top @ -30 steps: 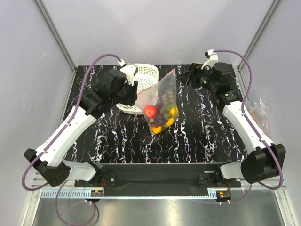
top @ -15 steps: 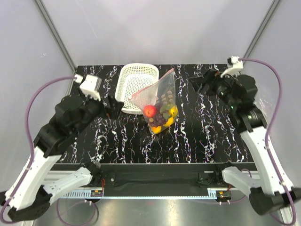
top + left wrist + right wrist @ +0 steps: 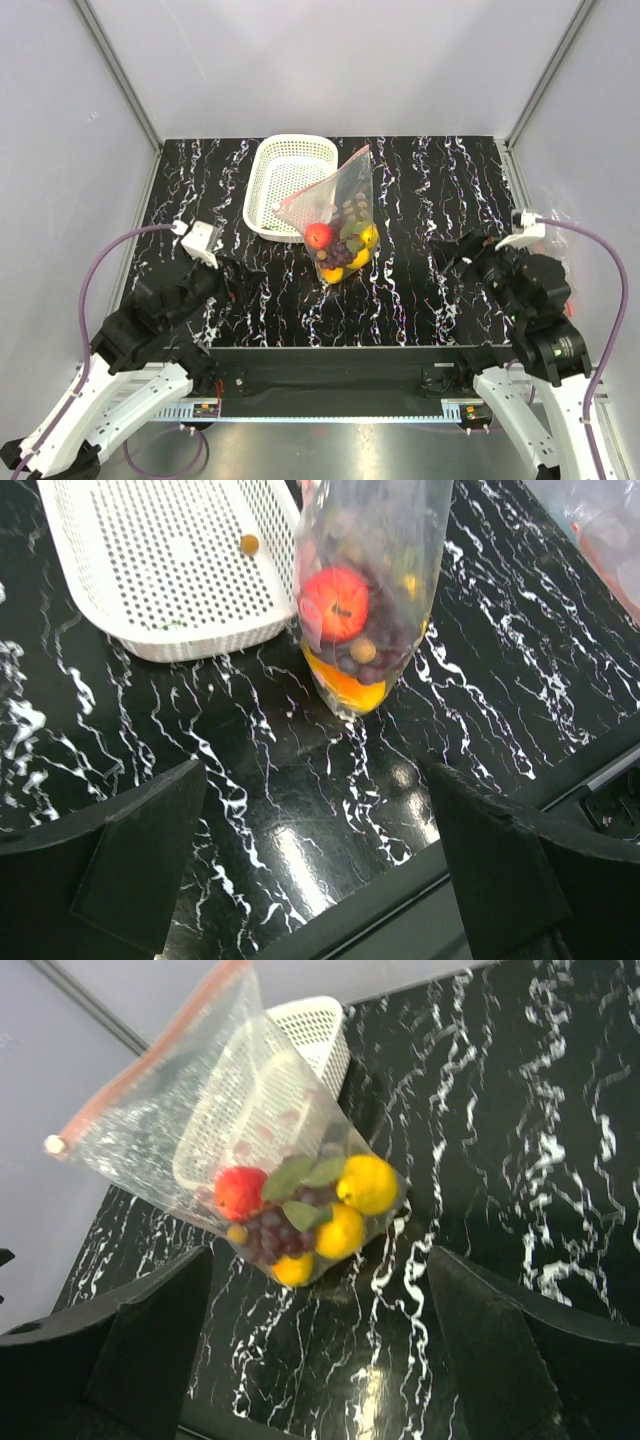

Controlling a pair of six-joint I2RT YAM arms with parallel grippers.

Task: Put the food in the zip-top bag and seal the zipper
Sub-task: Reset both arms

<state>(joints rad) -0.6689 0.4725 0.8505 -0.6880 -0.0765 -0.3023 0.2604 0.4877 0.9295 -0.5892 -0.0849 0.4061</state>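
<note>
- The bag point(image 3: 340, 215) stands propped against the right-hand side of the basket point(image 3: 285, 175), its heavy bottom resting on the worktop point(image 3: 430, 200) just off the basket's near right corner.
- The food point(image 3: 340, 250) is piled in that bottom end: a red apple, lemons, grapes and an orange piece, all behind the clear plastic.
- The zipper point(image 3: 320, 178) runs slantwise along the bag's upper edge, from low beside the basket's near right corner up and away past its right rim. In the right wrist view it looks like a single flat strip, so I would guess it is shut, though I cannot be certain.
- A small brownish ball point(image 3: 249, 543) lies inside the basket by its right wall, possibly a stray bit of food.
- The left fingers point(image 3: 130, 870) are spread wide and hold nothing. They sit well on the near side of the basket, with the bag ahead of them and slightly to the right.
- The right fingers point(image 3: 140, 1350) are likewise spread and empty, far to the basket's right and nearer us, with the bag ahead and to their left.
- Neither arm looks clearly closer to the bag, but the zipper's low end falls on the left arm's side.
</note>
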